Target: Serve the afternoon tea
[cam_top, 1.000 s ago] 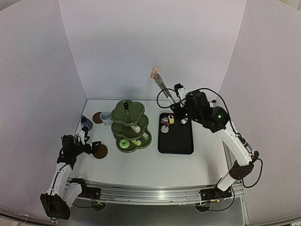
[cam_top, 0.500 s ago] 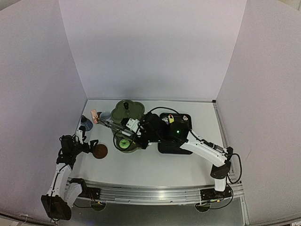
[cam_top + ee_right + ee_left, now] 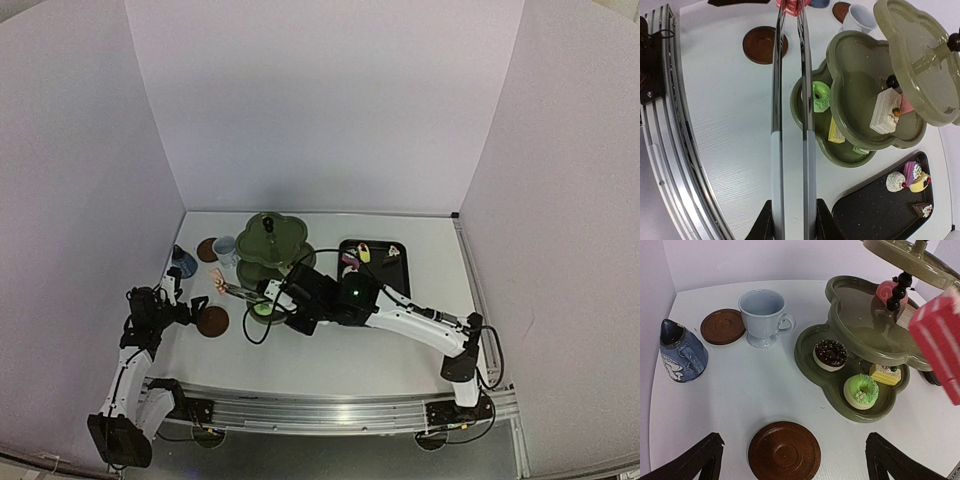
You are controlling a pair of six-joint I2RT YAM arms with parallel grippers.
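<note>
**Right jaws.** The right gripper (image 3: 794, 220) is clamped on the handle end of the thin metal tongs (image 3: 775, 100). The two blades run forward nearly parallel with a narrow gap between them. At their far tips a pink striped cake (image 3: 940, 340) is pinched and held in the air, beside the middle tier of the olive-green stand (image 3: 810, 360) and clear of the table (image 3: 740, 395).

**Left jaws.** The left gripper (image 3: 794, 435) stands wide open and holds nothing. The near coaster (image 3: 784, 455) lies between its fingers; we cannot tell whether they touch it.

**Open room.** Ahead of the left jaws the tabletop is bare up to the white mug (image 3: 762, 315). The far coaster (image 3: 722, 326) sits just beside the mug, and the blue-grey pot (image 3: 680, 352) stands further left, near the wall.

**Surroundings.** Right of the tong blades, the stand's bottom tier carries a chocolate doughnut (image 3: 830, 354), a green doughnut (image 3: 862, 389) and a yellow cake (image 3: 885, 374). The middle tier carries a white cake (image 3: 885, 111) and a pink roll (image 3: 883, 290). By the right gripper's right finger lies the black tray (image 3: 875, 215) with more cakes (image 3: 912, 176).
</note>
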